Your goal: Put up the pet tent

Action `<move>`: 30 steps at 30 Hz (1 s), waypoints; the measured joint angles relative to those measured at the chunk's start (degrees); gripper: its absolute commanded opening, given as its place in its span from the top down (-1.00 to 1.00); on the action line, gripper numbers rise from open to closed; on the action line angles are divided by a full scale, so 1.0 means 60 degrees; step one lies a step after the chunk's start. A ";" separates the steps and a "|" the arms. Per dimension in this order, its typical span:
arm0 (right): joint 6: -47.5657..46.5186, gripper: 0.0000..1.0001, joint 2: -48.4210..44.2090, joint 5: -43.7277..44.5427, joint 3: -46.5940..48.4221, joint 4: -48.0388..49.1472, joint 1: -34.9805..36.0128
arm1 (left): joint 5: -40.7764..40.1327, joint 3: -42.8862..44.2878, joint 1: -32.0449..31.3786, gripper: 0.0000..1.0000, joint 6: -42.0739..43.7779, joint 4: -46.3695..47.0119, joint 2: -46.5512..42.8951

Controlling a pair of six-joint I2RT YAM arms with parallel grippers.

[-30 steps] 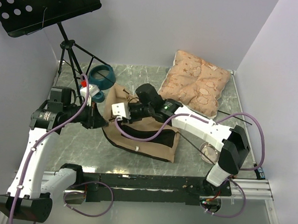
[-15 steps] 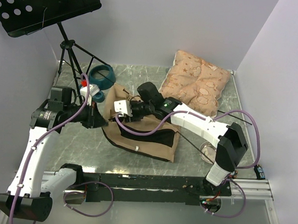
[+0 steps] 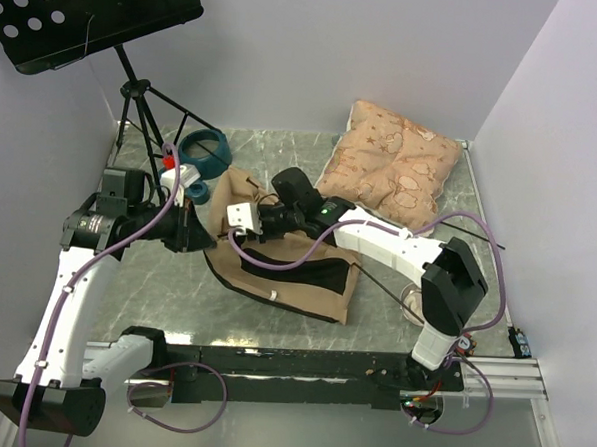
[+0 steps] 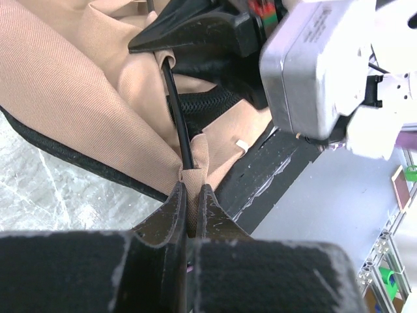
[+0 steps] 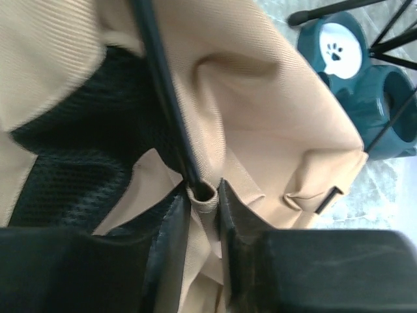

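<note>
Left gripper (image 4: pixel 191 195) clenched on pet tent (image 4: pixel 78 98) sleeve at pole (image 4: pixel 177 111). Right gripper (image 5: pixel 203 195) likewise pinches tent fabric. Only the wrist views show these grips.

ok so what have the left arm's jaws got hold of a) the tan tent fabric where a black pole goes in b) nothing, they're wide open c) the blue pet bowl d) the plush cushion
a: in the left wrist view the left jaws are pinched shut on a fold of the pet tent fabric, right where the black pole runs into it.
</note>
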 measured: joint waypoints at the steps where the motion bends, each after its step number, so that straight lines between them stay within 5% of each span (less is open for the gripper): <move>1: -0.0004 0.65 0.0040 -0.0018 0.0000 0.0113 -0.0058 | -0.0004 0.0011 0.0000 0.99 0.0000 0.0000 0.0029; 6: -0.0229 0.98 0.0211 -0.0335 0.0000 0.0328 -0.0237 | -0.0146 0.0011 0.0018 0.99 0.0004 0.0157 0.0047; 10: -0.0328 1.00 0.0248 -0.0481 0.0000 0.0353 -0.0277 | -0.0208 0.0011 0.0025 0.99 -0.0007 0.0164 0.0051; 18: -0.0262 1.00 0.0255 -0.0619 0.0000 0.0492 -0.0328 | -0.0033 0.0157 -0.0007 -0.14 -0.0098 0.0157 0.0160; 23: -0.0197 1.00 0.0255 -0.0634 -0.0022 0.0623 -0.0361 | 0.0098 0.0892 0.0149 -0.40 -0.0084 -0.0058 0.0430; 30: -0.0193 1.00 0.0255 -0.0710 -0.0106 0.0688 -0.0364 | 0.1271 0.2601 0.1676 -0.39 0.0018 -0.0444 0.0849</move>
